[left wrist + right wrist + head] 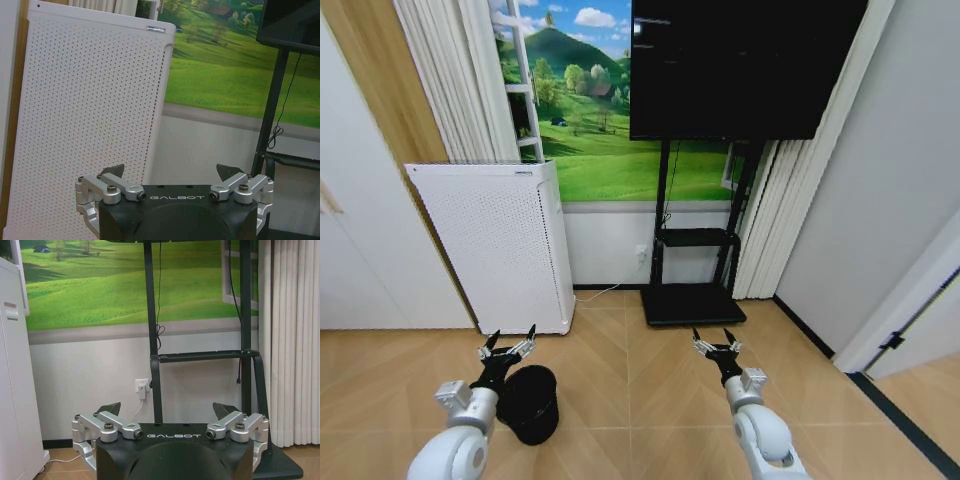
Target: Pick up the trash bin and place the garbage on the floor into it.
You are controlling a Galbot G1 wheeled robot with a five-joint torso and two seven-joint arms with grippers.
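The left gripper [510, 340] hung high over the wooden floor [640, 400], its 2 fingers spread wide apart and holding nothing. Beneath and slightly behind its tips stood the bin [532, 403], black and round, upright on the floor, partly covered by the left arm; whether the arm touched its rim could not be told. The right gripper [717, 341] hovered a little lower, well apart from the left one and from the bin, with its 2 fingers likewise parted and empty.

Beyond the left gripper rose the white perforated cabinet [505, 245], which also stood straight ahead of the fingers [112, 172] in the left wrist view. Ahead of the right gripper stood the black stand [695, 265] with its flat base on the floor, and a cable ran from a wall socket [142, 386] beside its post. Farther up, the stand carried a dark screen [740, 65]. Behind everything, a green meadow mural [610, 150] covered the wall, with pale curtains [790, 220] to the right gripper's outer side.
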